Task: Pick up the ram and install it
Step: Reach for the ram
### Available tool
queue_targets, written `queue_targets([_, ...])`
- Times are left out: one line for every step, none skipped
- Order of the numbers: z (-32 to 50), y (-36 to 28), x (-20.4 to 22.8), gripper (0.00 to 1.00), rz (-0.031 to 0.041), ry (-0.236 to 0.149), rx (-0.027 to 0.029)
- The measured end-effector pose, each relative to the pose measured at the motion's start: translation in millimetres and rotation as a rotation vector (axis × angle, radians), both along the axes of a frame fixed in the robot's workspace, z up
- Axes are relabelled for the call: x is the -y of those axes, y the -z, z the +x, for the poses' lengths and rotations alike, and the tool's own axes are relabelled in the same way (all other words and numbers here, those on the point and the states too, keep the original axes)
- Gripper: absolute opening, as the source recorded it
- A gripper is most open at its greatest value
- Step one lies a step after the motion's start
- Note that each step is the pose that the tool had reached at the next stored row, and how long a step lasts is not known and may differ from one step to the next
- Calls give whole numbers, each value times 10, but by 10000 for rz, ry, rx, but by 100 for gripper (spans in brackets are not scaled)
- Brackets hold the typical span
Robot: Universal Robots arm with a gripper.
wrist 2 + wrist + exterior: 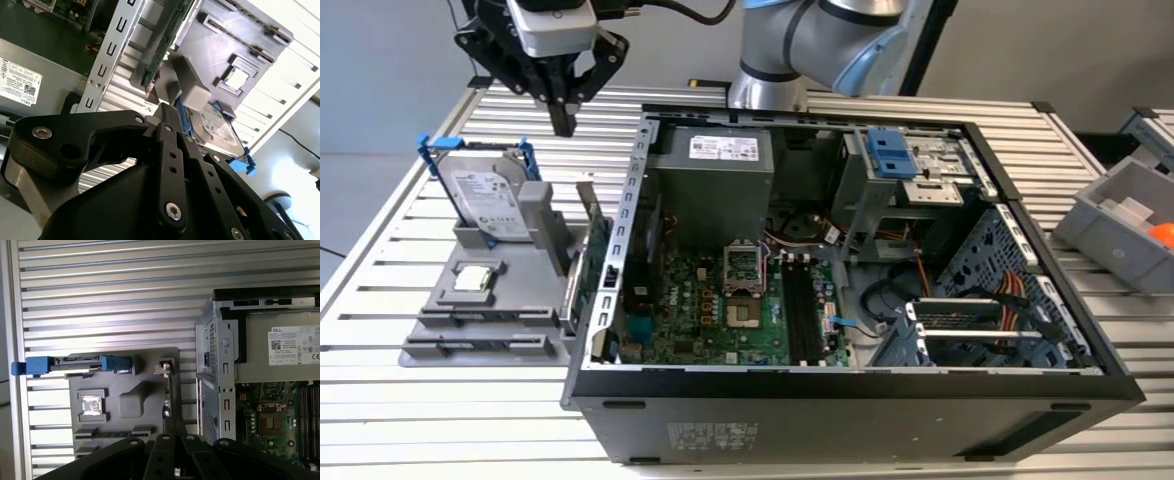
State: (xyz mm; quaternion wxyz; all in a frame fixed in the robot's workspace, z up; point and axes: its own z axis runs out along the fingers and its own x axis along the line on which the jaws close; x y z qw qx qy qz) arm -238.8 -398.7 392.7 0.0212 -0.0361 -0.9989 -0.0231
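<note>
Black two-finger gripper (563, 122) hangs over the far end of the slatted metal table (400, 420), on the exterior view's left. Its fingers are pinched together with nothing between them, as far as I can see.

The ram (571, 295), a thin blue-green circuit-board stick, looks to be standing on its long edge in the long low slots at the front of the grey plastic parts holder (507, 355). It's in front of the CPU, apart from the larger green card with the metal bracket (596, 265). By the look of it, the ram isn't in the long black motherboard slots (794, 310) of the open black computer case (854, 410) yet.

Handling-wise I'd expect it to be light and stiff, but thin and easy to crack. Best bet is to pinch the flat faces near the middle of the top edge, square on so it doesn't twist.
</note>
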Motion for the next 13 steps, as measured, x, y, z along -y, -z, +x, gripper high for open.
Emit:
queue_targets([-6, 0, 0, 0, 0, -1, -3])
queue_targets([-13, 0, 0, 0, 1, -1, -7])
queue_targets([-20, 0, 0, 0, 0, 0, -12])
queue_targets([-28, 0, 0, 0, 0, 0, -16])
queue_targets([-36, 0, 0, 0, 0, 0, -20])
queue_targets([-46, 0, 0, 0, 1, 0, -24])
queue_targets([-55, 1, 0, 0, 1, -1, -28])
queue_targets([-64, 0, 0, 0, 0, 0, -32])
queue_targets([-73, 0, 0, 0, 0, 0, -36])
queue_targets([-82, 1, 0, 0, 1, 0, -40])
queue_targets([-90, 0, 0, 0, 1, 0, -43])
queue_targets([-103, 0, 0, 0, 1, 0, -48])
queue_targets([-117, 0, 0, 0, 1, 0, -52])
